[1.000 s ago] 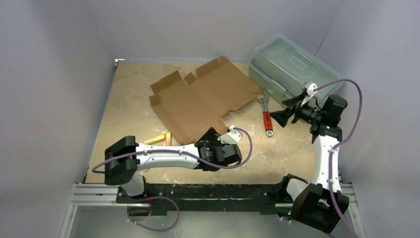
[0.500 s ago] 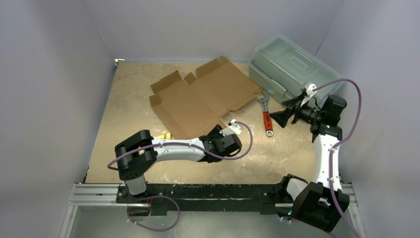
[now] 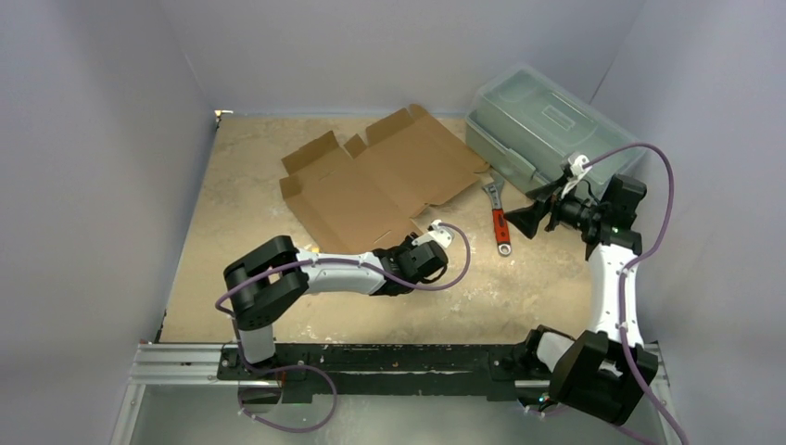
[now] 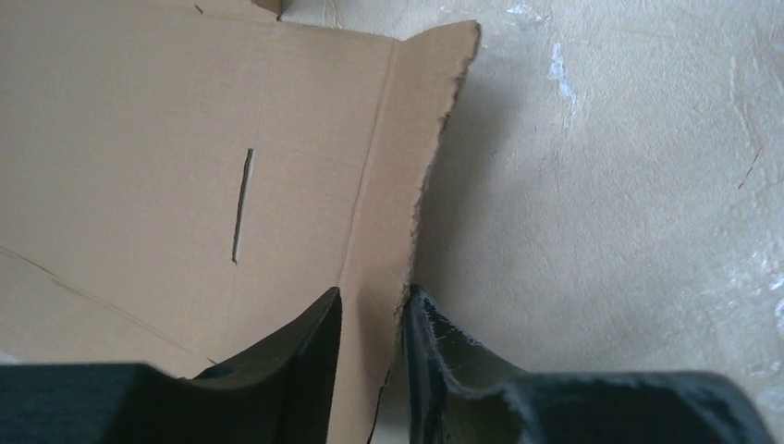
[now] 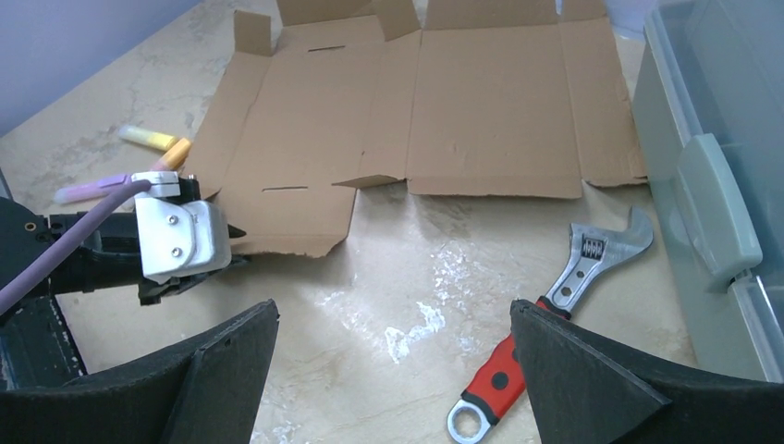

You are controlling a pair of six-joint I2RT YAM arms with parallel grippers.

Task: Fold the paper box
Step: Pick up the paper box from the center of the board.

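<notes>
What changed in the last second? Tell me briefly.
The left gripper reached forward to the paper box's near flap; its fingers now straddle that edge, grip unconfirmed. The box, wrench, toolbox and open right gripper stayed put.

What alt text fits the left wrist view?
Two dark fingers of the left end effector straddle the ragged edge of the brown paper box, unfolded on a mottled beige table. A narrow slot shows in the cardboard.

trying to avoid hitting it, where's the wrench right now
In the top view the wrench lies right of centre, between the paper box and the toolbox.
</notes>
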